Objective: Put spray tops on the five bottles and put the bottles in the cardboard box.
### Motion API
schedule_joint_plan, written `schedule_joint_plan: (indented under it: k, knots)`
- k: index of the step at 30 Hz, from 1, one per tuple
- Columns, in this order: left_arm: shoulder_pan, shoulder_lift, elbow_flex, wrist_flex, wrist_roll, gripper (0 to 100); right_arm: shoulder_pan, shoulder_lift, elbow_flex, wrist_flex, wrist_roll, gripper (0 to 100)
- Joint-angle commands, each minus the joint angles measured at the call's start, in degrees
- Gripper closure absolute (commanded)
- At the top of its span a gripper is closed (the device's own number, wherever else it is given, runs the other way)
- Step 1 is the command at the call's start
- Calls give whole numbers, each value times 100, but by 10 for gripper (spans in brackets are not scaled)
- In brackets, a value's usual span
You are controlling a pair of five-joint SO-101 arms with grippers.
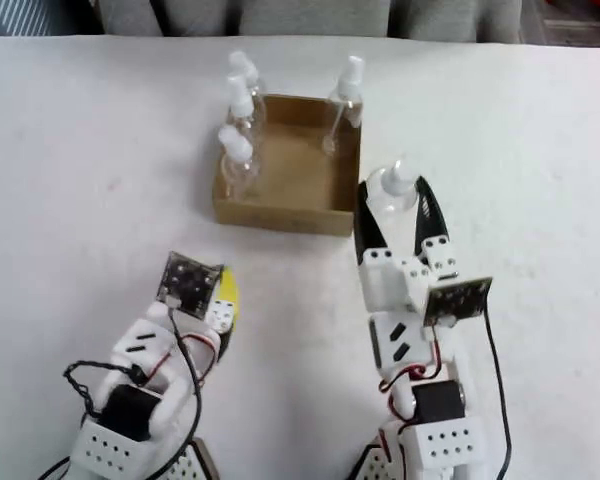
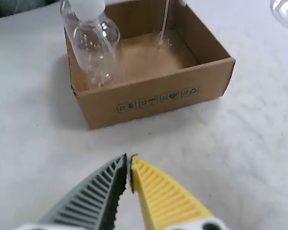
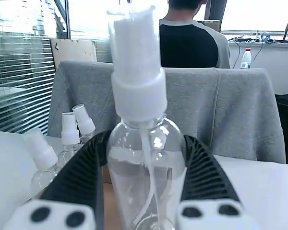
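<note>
Counting across the white table [image 1: 100, 150] gives five clear plastic bottles, each wearing a white spray top, one open brown cardboard box [image 1: 280, 215] and two grippers. Three bottles line one side wall of the box: the nearest bottle [image 1: 237, 160], the middle bottle [image 1: 242, 105] and the farthest bottle [image 1: 243, 70], whose base is too hidden to say whether it stands inside the wall. A fourth, the corner bottle [image 1: 346, 88], stands upright in the far opposite corner.

The fifth bottle [image 1: 398, 190] is upright just beside the box's near corner on the right arm's side. The right gripper [image 1: 393, 185] has its black fingers clasped on that bottle's body from both sides. Whether its base touches the table cannot be told.

The left gripper [image 2: 129, 160] has its grey and yellow fingers pressed together on nothing. It sits low over the table, apart from the box's near wall.

From the right wrist, a thin dip tube [image 3: 149, 191] runs down inside the held bottle, and three other spray tops stand beyond it. From the left wrist, a row of small dark printed symbols [image 2: 158, 99] marks the box's near wall, too small to make out.
</note>
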Motion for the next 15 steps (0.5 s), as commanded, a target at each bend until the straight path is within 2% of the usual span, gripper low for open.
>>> schedule_joint_plan:
  k: [1, 6, 15]
  knots:
    - [-57, -92, -9, 9, -149, 977, -127, 1007, -888, -171, -176, 982]
    - [-57, -92, -9, 26, -149, 977, -180, 2440, -1451, -760, -967, 982]
    - [-48, -92, -9, 237, -149, 976, -365, 5174, -2136, -2809, -1002, 982]
